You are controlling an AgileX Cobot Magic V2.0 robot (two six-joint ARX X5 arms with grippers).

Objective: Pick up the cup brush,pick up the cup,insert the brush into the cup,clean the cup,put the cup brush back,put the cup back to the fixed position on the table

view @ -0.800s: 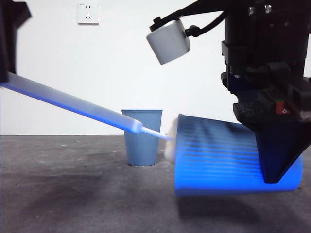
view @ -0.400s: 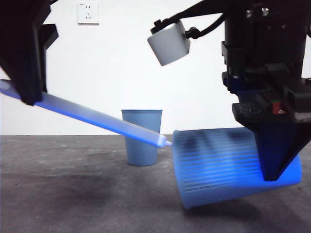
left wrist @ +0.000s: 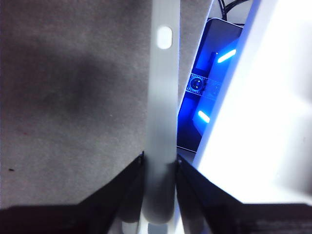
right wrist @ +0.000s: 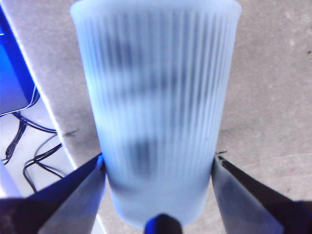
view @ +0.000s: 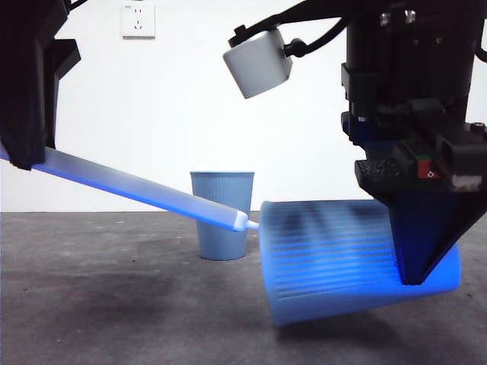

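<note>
With the left gripper (view: 30, 152) at the frame's left clenching the brush (view: 137, 188) and the right gripper (view: 415, 258) clamped on the tilted cup (view: 327, 258) at lower right, insertion looks underway; next, scrubbing strokes.

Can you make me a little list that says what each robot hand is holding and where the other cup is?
left gripper: shut on the cup brush, holding its grey handle
right gripper: shut on the cup, held on its side above the table
brush head: inside the held cup, out of sight
held cup's mouth: faces the brush
second cup: upright on the table, farther back, untouched
step: brush is in the cup, cleaning stage
</note>
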